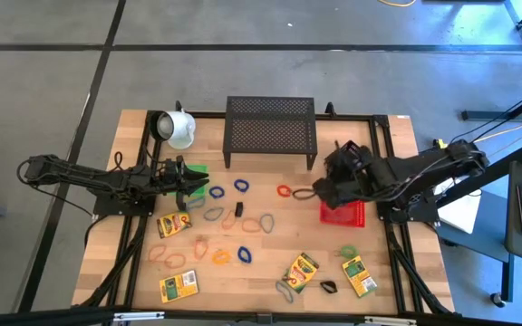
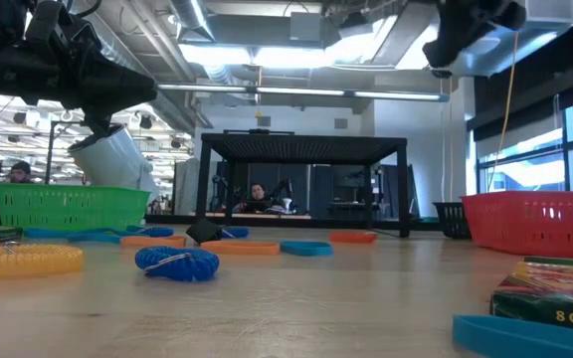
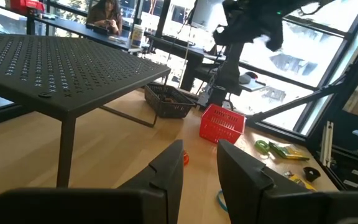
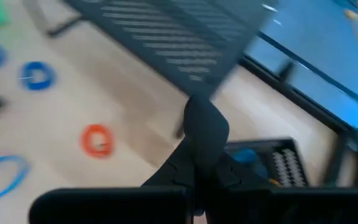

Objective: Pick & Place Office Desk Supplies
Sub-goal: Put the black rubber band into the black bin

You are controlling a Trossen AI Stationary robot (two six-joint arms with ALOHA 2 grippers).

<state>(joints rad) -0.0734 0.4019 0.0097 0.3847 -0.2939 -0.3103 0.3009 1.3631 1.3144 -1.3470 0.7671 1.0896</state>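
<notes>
Rubber bands, crayon boxes and clips lie scattered across the table; sorting appears barely begun. Left gripper, jaws parted and empty, hovers beside the green basket. Right gripper, clenched on nothing, hangs above the red basket

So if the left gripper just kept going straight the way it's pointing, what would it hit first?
Probably nothing close: the left gripper points across bare wooden tabletop, passing beside the black perforated metal rack. The red mesh basket lies farthest along that line, though depth is hard to judge.
</notes>
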